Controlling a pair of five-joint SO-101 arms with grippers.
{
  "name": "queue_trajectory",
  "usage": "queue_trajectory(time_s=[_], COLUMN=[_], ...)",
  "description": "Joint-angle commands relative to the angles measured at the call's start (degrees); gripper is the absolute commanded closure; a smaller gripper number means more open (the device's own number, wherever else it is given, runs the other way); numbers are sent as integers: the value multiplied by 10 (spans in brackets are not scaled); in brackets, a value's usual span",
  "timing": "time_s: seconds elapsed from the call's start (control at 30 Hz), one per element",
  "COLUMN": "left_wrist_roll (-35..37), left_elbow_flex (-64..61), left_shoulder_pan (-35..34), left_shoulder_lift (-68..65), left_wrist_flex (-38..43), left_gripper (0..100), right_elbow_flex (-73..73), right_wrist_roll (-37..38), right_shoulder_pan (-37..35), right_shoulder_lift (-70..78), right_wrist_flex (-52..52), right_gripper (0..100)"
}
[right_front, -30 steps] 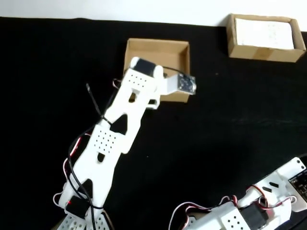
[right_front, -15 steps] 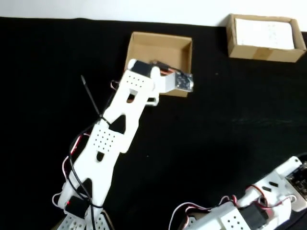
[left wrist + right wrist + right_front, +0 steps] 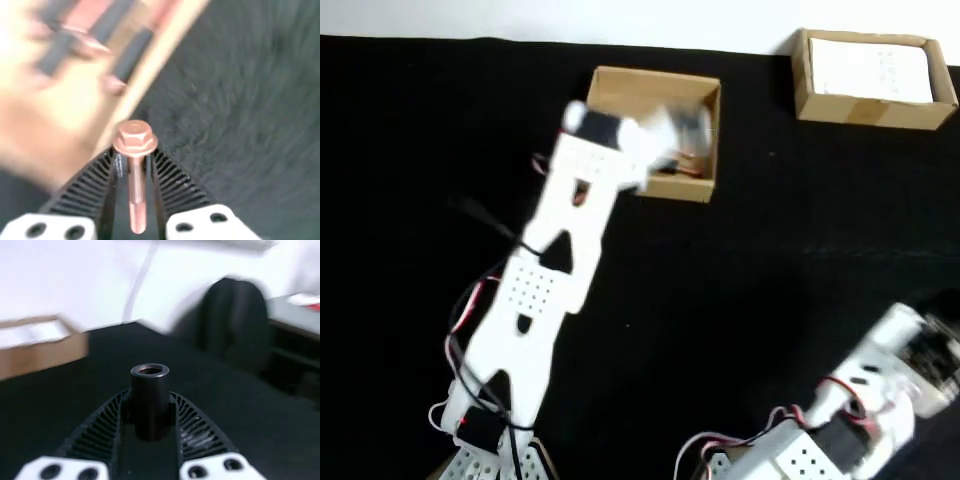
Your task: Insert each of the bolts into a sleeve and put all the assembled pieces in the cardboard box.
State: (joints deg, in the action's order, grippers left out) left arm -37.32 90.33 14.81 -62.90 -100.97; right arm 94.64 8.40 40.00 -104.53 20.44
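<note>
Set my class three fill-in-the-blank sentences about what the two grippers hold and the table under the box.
The left gripper is shut on a copper ____.
The right gripper is shut on a black ____.
The cardboard box stands on a table coloured ____.
Missing words: bolt, sleeve, black.

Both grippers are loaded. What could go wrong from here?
1. The left gripper holds the bolt at the box, far from the sleeve in the right gripper. Released here, the bolt would land unassembled.
2. The bolt's shank lies between the fingers, which may get in the way of insertion.
</note>
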Motion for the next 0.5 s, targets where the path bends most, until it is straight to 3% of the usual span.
queue_trajectory(time_s=[0.0,0.3,0.47], left_wrist_roll=[171,194,218], left_elbow_flex=[49,46,-82], left_shoulder_pan=[12,-38,-45], left_shoulder_lift=[119,357,519], left_wrist_flex=[-6,-8,-9], left_gripper=[991,991,991], right_elbow_flex=[-69,-222,-255], right_wrist_roll=[-48,-60,-60], right_shoulder_pan=[-73,-242,-294], right_shoulder_lift=[-6,-6,-6], right_wrist_flex=[91,318,362], right_gripper=[991,991,991])
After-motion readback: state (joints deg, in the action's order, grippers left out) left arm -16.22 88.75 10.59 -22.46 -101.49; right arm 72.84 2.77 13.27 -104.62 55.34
